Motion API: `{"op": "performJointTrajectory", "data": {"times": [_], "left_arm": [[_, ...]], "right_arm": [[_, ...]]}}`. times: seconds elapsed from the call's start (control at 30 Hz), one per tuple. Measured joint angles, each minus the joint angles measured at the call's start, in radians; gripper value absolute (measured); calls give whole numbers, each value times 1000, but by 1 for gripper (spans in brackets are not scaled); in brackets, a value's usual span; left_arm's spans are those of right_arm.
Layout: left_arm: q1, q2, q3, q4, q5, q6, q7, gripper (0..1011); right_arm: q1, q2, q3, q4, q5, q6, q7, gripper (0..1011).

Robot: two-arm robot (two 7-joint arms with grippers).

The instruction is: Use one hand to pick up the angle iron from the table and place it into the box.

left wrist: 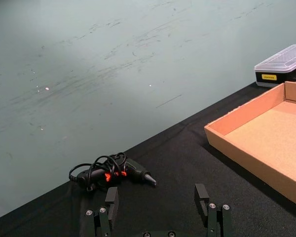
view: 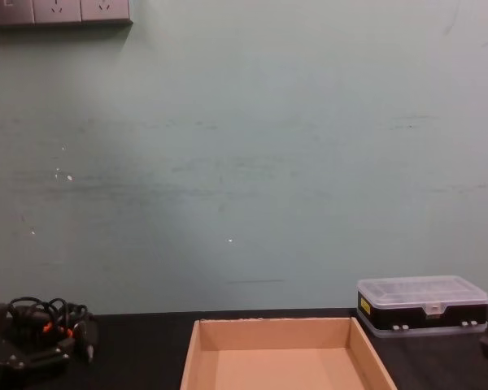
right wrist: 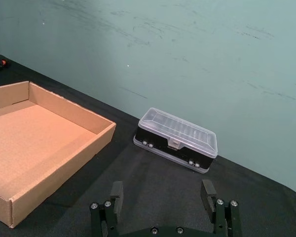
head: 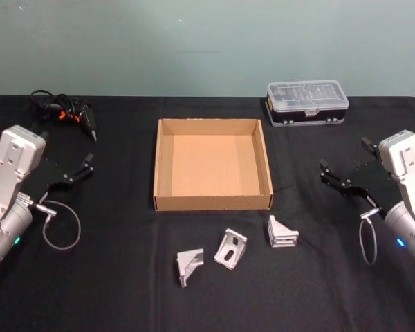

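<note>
Three silver angle irons are lying on the black worktop (head: 124, 297), in a loose row just in front of the box (head: 212, 202): the left angle iron (head: 189, 265), the middle angle iron (head: 231, 248) and the right angle iron (head: 282, 232). None of them is touching another, and the right one is sitting nearest the box's front wall. The one tan cardboard box is sitting at the middle of the worktop with nothing inside it. One clear-lidded plastic case (head: 307, 102) is resting behind the box's right corner, near the wall. One black corded tool (head: 66, 111) with orange marks is lying at the back left.

Two arms are waiting at the sides. The left pincer (left wrist: 157, 193) is hovering left of the box, fingers spread wide and gripping nothing. The right pincer (right wrist: 162, 187) is hovering right of the box, likewise spread and gripping nothing.
</note>
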Motion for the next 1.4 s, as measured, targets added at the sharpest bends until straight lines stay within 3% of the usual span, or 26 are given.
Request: {"op": "performJointTrajectory", "data": {"times": [1.4], "left_arm": [[0, 0, 0, 0, 0, 0, 0, 1011]], "right_arm": [[0, 0, 0, 0, 0, 0, 0, 1003]]}}
